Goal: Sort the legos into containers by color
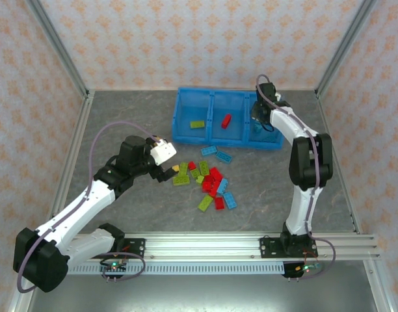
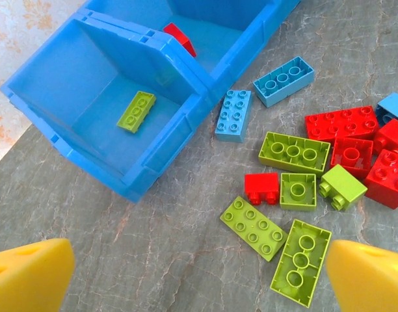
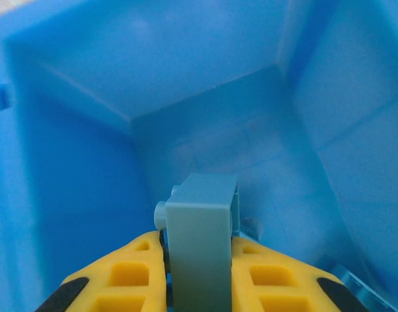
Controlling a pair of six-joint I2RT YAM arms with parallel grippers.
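The legos (image 1: 209, 182) mostly lie loose on the grey worktop (image 1: 121, 123) in a mixed cluster of red, yellow-green and light blue, just on the near side of the blue bin (image 1: 212, 138). One yellow-green brick (image 2: 136, 111) lies flat in the bin's left compartment (image 1: 192, 112), and one red brick (image 1: 225, 120) sits in the middle compartment (image 1: 235, 110). The right end effector (image 3: 199, 263) is down inside the right compartment (image 3: 205, 149), its yellow fingers opening around a light blue brick (image 3: 200, 227) on end. The left end effector (image 2: 199, 276) hovers over the cluster's left edge, jaws spread fully wide and holding nothing, with a long yellow-green brick (image 2: 302, 262) lying between its fingertips
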